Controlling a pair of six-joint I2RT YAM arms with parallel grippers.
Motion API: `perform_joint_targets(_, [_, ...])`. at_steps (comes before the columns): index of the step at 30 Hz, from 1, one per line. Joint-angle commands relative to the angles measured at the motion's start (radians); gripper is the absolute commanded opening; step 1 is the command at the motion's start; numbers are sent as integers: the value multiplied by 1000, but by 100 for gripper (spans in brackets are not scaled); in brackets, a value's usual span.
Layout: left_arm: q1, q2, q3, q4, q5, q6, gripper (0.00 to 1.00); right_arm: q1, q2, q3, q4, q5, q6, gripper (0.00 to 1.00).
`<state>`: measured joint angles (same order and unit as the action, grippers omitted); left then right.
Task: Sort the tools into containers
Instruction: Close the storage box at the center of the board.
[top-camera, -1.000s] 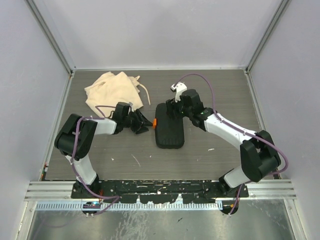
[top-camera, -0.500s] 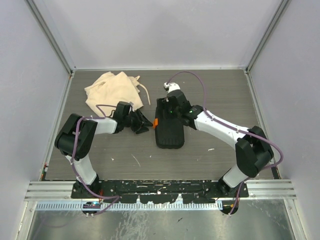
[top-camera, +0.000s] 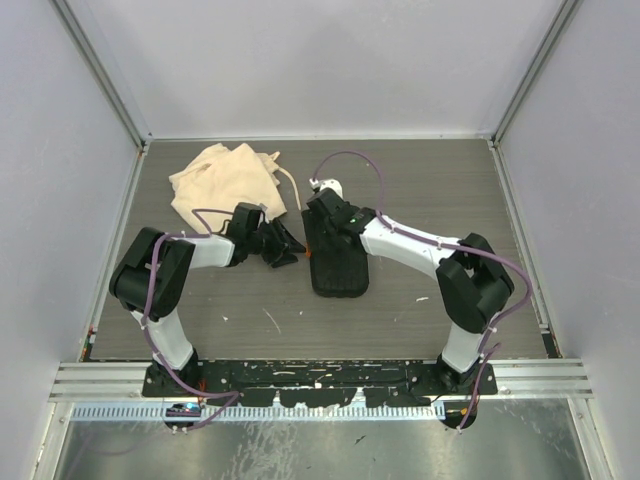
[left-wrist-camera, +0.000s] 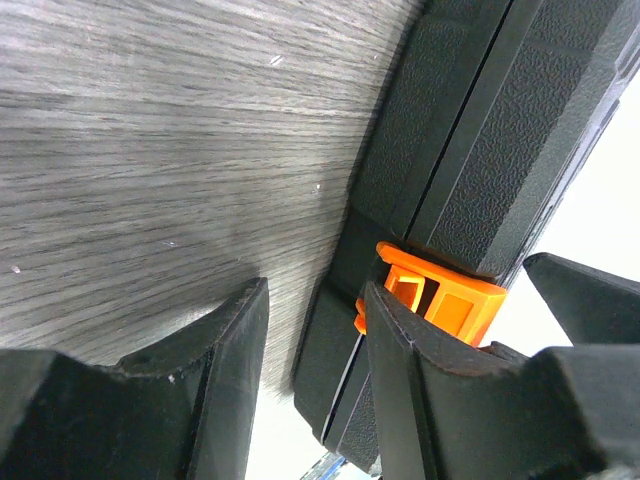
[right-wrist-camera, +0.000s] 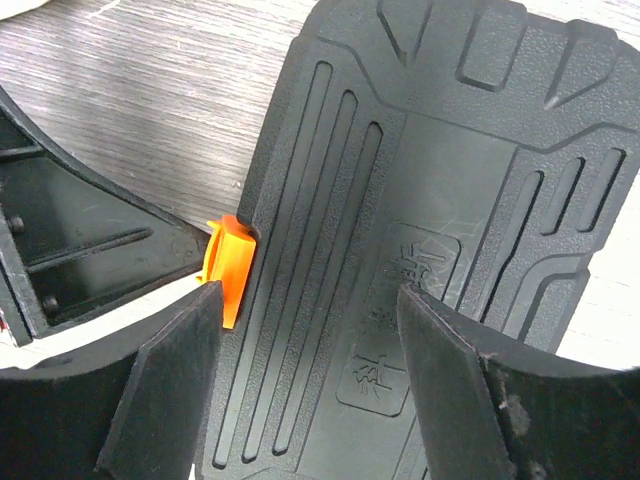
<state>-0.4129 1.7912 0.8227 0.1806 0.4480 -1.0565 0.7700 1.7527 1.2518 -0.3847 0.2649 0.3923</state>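
- Tool case (top-camera: 340, 275): black hard plastic and shut, lying flat near the middle of the bench (top-camera: 450, 190) with its long side running away from the arm bases. Its ribbed, moulded outer face is turned up.
- Orange latch (left-wrist-camera: 445, 300): sits on the case's left long edge and spans the seam between the two halves.
- Cloth bag (top-camera: 222, 185): beige, soft and crumpled, at the far left of the bench and apart from the case. Its drawstring (top-camera: 291, 190) trails off the right side.
- Left arm (top-camera: 205, 252): reaches low across the bench toward the latch side of the case. The left jaws stand parted and grip nothing; bare bench and the case's edge show through the gap. One finger (left-wrist-camera: 400, 400) lies just in front of the latch, and whether it touches cannot be told.
- Right arm (top-camera: 410, 250): bends in over the far end of the case. The right jaws are spread wide above the lid near its latch edge and grip nothing. One finger (right-wrist-camera: 170, 390) is just beside the latch, and whether either finger touches the lid cannot be told.
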Motion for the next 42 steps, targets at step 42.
perform_joint_targets(42, [-17,-144,9,-129,-120,105,56,21,-36,61,-22,-28,-4,61])
